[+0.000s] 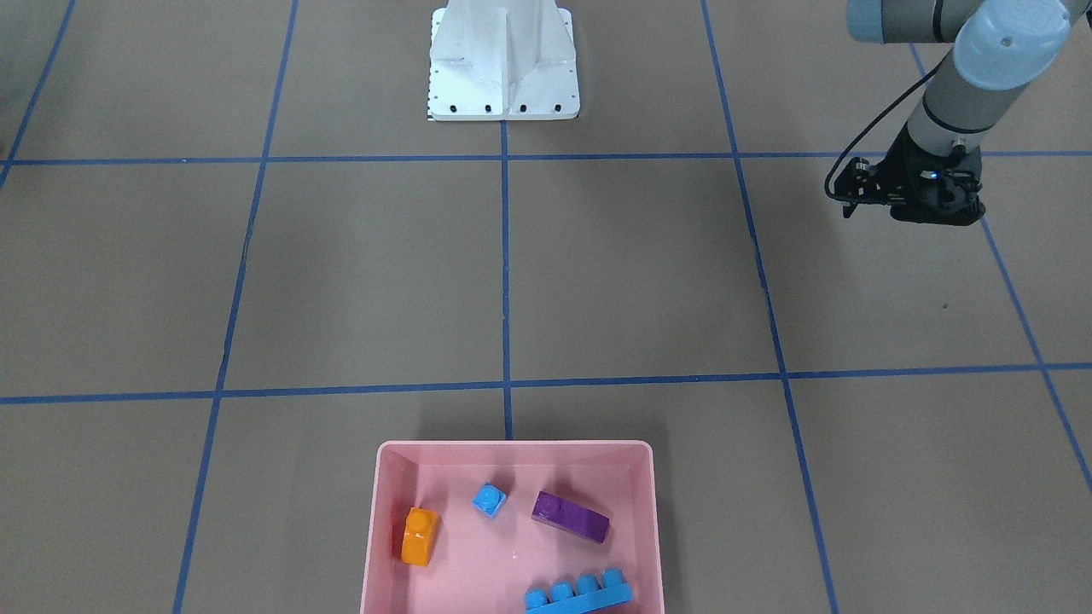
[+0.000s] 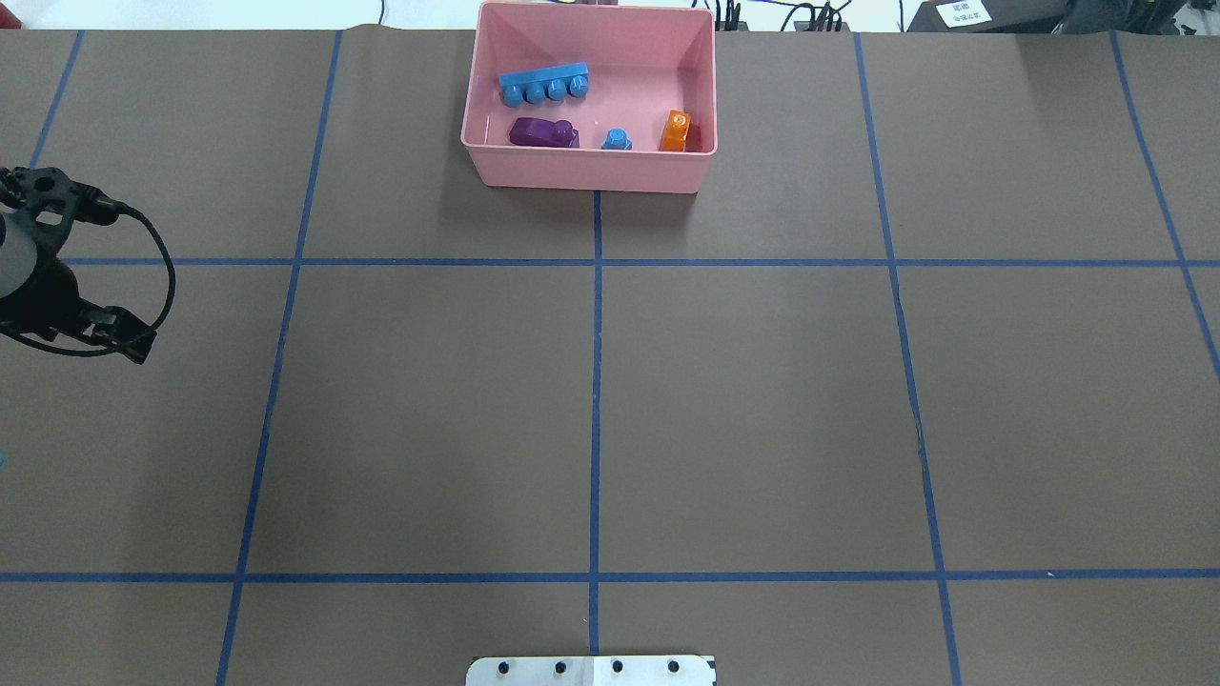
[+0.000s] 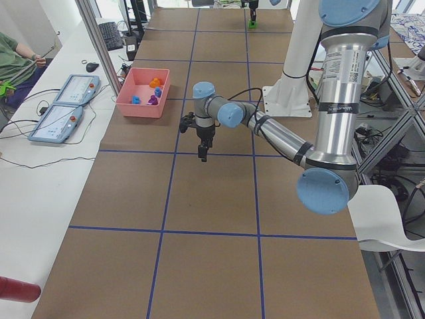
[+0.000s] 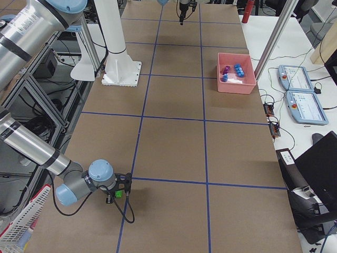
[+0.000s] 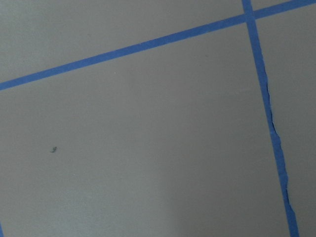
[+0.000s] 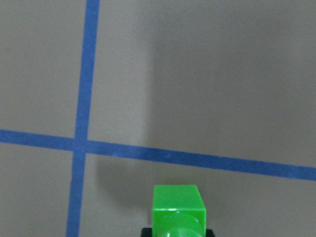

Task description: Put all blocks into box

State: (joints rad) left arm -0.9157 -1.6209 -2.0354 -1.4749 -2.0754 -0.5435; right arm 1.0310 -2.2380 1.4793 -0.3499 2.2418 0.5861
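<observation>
Green block (image 6: 177, 205), judged light, stiff and slick, was pinched by its flat sides in the right gripper (image 6: 177, 231); opening of the left gripper (image 3: 202, 157) could not be told

Blocks orange (image 1: 420, 537), purple (image 1: 570, 517), tiny blue (image 1: 490, 500), long blue (image 1: 580, 592) lie in pink box (image 1: 512, 443); green block (image 6: 177, 202) held well apart.

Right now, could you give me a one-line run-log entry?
box: orange, purple, small blue, long blue | right gripper: holds green block | left gripper: empty
</observation>
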